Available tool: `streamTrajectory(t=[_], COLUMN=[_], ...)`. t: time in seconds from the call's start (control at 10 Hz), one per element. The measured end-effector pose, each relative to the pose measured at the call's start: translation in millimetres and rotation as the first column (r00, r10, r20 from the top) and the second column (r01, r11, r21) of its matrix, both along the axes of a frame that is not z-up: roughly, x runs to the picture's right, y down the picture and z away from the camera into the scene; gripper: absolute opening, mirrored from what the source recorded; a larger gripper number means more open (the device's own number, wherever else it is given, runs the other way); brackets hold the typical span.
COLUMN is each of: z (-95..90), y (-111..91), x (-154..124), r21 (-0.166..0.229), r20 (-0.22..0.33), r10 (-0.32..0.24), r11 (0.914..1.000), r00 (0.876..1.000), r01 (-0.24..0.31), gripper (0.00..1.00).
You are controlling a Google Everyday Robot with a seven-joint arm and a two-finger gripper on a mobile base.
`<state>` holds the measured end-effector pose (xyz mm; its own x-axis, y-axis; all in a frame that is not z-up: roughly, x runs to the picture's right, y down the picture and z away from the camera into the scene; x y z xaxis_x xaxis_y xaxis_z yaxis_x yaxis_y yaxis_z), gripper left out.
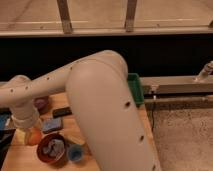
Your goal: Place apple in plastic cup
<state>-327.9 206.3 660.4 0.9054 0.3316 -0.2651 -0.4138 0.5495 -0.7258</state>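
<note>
Wooden table (15, 155) fills the lower left, so we'll start there. The gripper (30, 131) hangs off the end of the cream wrist, low over the left part of the table. It's clenched on the apple (35, 138), which sits tucked right under the wrist with its yellow-orange side toward us. The wrist hides most of the grip, so that's about all we can make out there. Up and to the right, a dark purplish round thing (42, 104) sits near the back of the table, partly behind the arm (107, 115). Next over, a flat blue pad (51, 125) lies just beside the apple. In front of the pad is a reddish-brown bowl (41, 152) with a grey-blue cloth (52, 147) bunched inside. A small black bar (62, 112) lies just behind the pad. Then comes the cup (76, 152), short and blue, standing upright just right of the bowl near the front edge. It's clearly apart from the apple, with the bowl roughly between the two. The arm covers most of the middle of the view. Past it we get a corner of a green tray (134, 86), then a grey rail (175, 86) running off to the right.
</note>
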Motion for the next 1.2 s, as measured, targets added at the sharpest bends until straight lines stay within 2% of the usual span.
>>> streamTrajectory(t=[0.3, 0.4, 0.5, 0.6, 1.0, 1.2], z=[-40.4, -52.0, -56.2, -59.3, -58.5, -46.5], y=[-2.1, 0.1, 1.4, 2.8, 4.2, 8.6], x=[60.8, 84.7, 96.4, 102.7, 101.6, 97.0], r21=[0.051, 0.066, 0.073, 0.077, 0.073, 0.044], r20=[-0.107, -0.147, -0.167, -0.177, -0.177, -0.183], r10=[0.070, 0.113, 0.135, 0.148, 0.146, 0.132], r11=[0.9966, 0.9924, 0.9895, 0.9877, 0.9882, 0.9910], r00=[0.992, 0.983, 0.977, 0.973, 0.973, 0.974], r01=[-0.065, -0.104, -0.125, -0.136, -0.135, -0.126], gripper=[0.00, 0.00, 0.00, 0.00, 0.00, 0.00])
